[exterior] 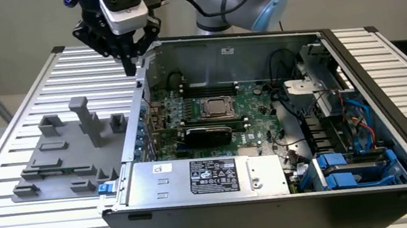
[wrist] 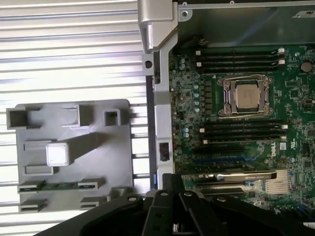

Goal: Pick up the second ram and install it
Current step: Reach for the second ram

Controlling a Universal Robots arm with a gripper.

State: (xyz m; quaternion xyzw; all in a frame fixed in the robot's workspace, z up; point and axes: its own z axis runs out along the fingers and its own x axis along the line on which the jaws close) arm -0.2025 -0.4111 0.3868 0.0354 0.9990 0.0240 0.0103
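I am looking over a slatted metal table [exterior: 10, 96] that is carrying the whole setup. The open computer case [exterior: 276, 212] is taking up most of it, lying on its side with its inside facing up. A green motherboard [exterior: 252, 105] is sitting flat on the floor of the case. Black memory slots [wrist: 241, 129] are running along two sides of the processor [exterior: 216, 108] near the board's middle.

Outside the case, just beside its wall on the exterior view's left, a grey plastic fixture [exterior: 60, 165] is lying on the table.

The gripper [exterior: 132, 70] is hanging high over that same wall of the case, with the fixture on one side and the motherboard on the other. Its fingers are pressing together, and I am seeing nothing clamped between them.

The second ram [wrist: 58, 185] is resting outside the case, showing as a thin green strip in one of the fixture's long slots. That slot is on the part of the fixture farther from the case. The stick is lying well apart from the gripper, off to the side and lower down, and nothing is touching it. I am reading it as not yet picked up.
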